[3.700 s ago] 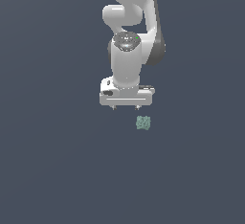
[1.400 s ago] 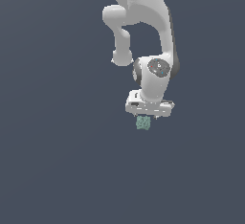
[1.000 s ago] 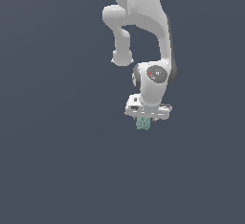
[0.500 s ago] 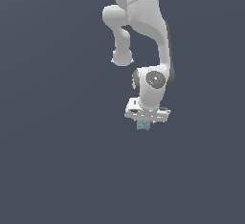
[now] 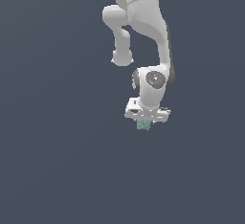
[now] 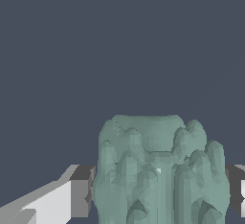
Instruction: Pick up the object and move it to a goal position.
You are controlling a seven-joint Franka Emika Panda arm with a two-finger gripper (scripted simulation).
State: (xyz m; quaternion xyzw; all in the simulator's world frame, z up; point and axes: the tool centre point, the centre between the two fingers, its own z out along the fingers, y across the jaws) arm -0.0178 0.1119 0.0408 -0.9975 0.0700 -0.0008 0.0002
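Exterior view shows you the white arm (image 5: 143, 31) reaching down from the top edge over a plain dark grey floor (image 5: 52, 170), its wrist bent so the gripper (image 5: 144, 121) points downward. You can see the lump (image 5: 143, 124) sitting directly under the gripper's white body, partly hidden by it. From the wrist view, the fingers (image 6: 79, 192) press against both sides of the pale teal lump (image 6: 160, 173), so the gripper is clamped on it.

Hidden and cropped parts

In the exterior view the end effector (image 5: 145, 120) covers the top of the lump (image 5: 143, 125), and the frame's upper edge crops the arm (image 5: 139, 7). The wrist view's lower edge cuts off the lump's (image 6: 160, 170) near part, and its side edges crop both fingers (image 6: 52, 201).
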